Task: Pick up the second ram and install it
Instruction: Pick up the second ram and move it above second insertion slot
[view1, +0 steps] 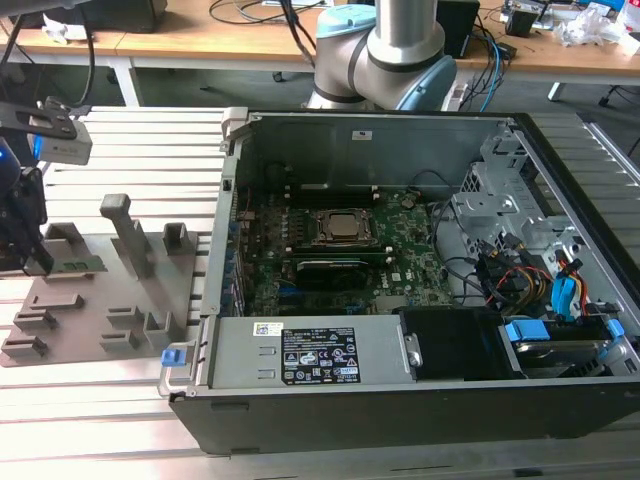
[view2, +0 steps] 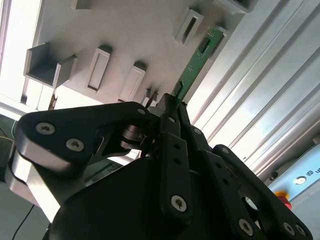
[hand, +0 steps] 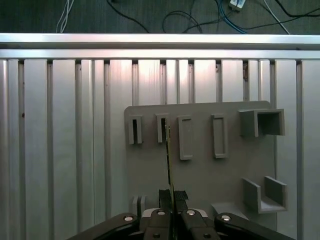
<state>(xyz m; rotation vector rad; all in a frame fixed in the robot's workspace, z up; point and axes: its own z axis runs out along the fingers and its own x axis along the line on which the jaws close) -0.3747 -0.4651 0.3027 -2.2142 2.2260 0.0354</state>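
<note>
Starting with the exterior view, the gripper (view1: 40, 262) is seen at the exterior view's left edge, over the grey holder plate (view1: 100, 310). The memory stick (view1: 78, 266) is found there standing on edge. Its long axis is level and runs from the gripper toward the exterior view's right, well apart from the open computer case (view1: 400, 400).

In the second wrist view, the fingers (view2: 170, 145) are shown clamped on one end of the memory stick (view2: 197, 57), whose far end points at a slotted block of the plate.

In the first wrist view, the stick (hand: 168, 160) is seen edge-on as a thin line from the gripper (hand: 172, 197) to a slot.

The pick-up step is judged to be in hand: the grasp is made and the stick is lifted above its slots. A further lift, then a carry to the computer case, is judged to be called for.
</note>
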